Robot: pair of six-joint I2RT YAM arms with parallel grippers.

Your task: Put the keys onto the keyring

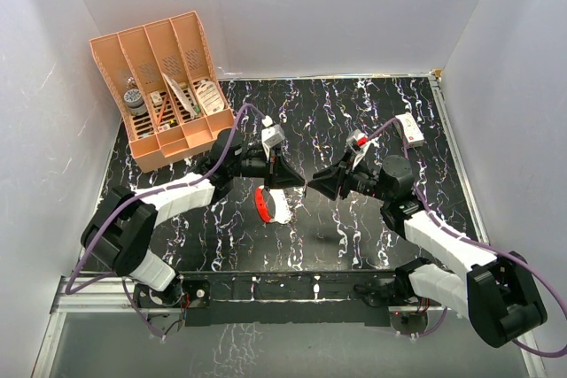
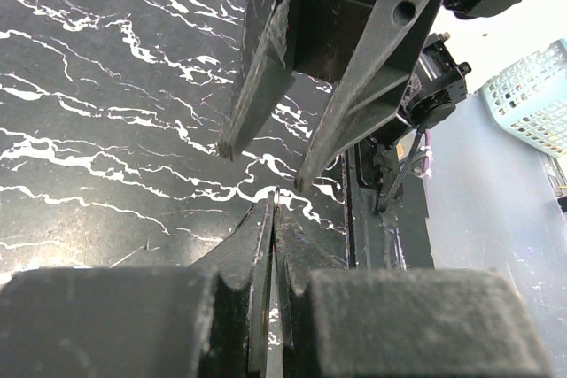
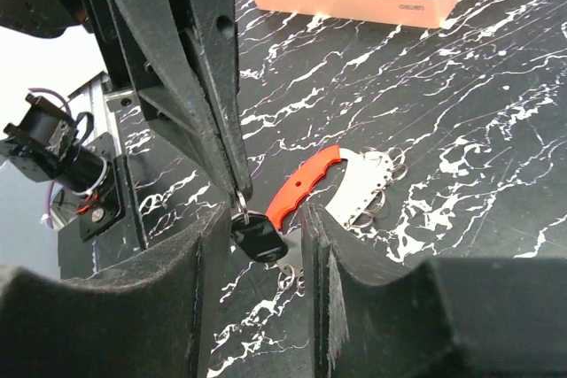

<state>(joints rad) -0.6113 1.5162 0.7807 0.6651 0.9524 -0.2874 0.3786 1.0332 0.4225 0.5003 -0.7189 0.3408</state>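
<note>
The left hand (image 3: pixel 239 185) is clenched, and a small metal ring is pinched at its fingertips; the keys (image 3: pixel 257 238) are seen hanging from that ring as a small dark piece held clear of the table (image 1: pixel 221 241). The right hand (image 1: pixel 317 185) is brought tip to tip against the left one above the middle of the table. Its jaws are held apart on either side of the hanging keys, and a gap is seen on both sides, so nothing is grasped by it. In the left wrist view, the right hand's two dark fingers (image 2: pixel 266 68) are seen spread just beyond the closed left fingertips. The keyring (image 1: pixel 270 205) is laid flat on the black marbled table, just below and to the left of the meeting hands. Its red crescent is turned towards the left arm, and several small wire loops are strung along its white side. It is touched by neither hand. An orange desk organiser (image 1: pixel 177 146) is placed at the far left corner, and a small white box (image 1: pixel 410 127) is set near the far right edge.
</note>
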